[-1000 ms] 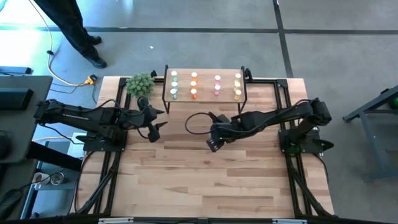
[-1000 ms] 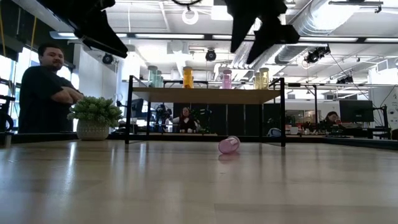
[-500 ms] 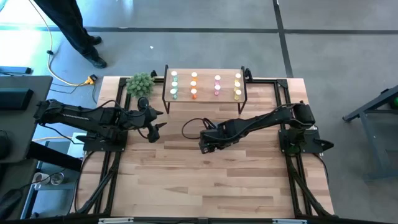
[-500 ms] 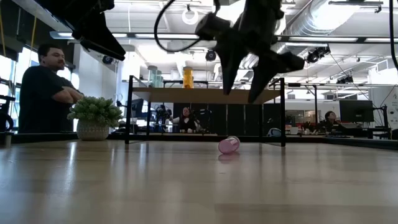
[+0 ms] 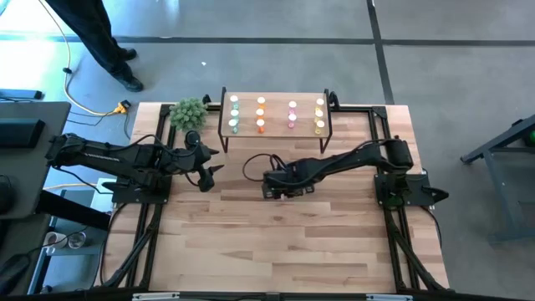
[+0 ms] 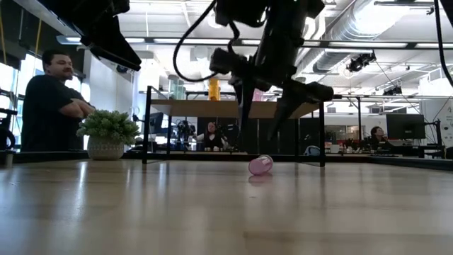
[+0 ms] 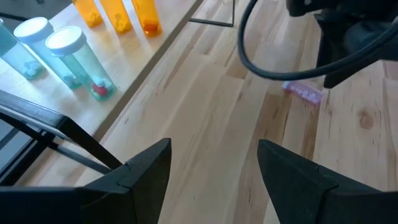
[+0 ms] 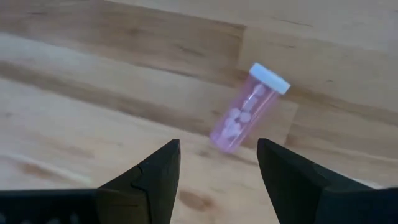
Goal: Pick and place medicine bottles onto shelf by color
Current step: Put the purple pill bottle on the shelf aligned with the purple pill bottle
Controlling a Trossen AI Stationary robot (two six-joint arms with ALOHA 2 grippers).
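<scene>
In front of the shelf (image 5: 276, 114), on the worktop (image 5: 276, 242), the pink bottle (image 8: 249, 107) lies on its side; the right gripper (image 8: 217, 163), fingers wide and empty, has descended over it for pickup, while the left gripper (image 5: 213, 159) waits open beside the shelf

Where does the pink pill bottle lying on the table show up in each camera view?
High view: not visible; the right end effector hangs over that spot.
Low view: pink bottle on its side, centre, below the right end effector.
Left wrist view: small, far off.
Right wrist view: just past the open fingertips, white cap pointing away.
Shared landmark: the shelf, behind the bottle.
</scene>
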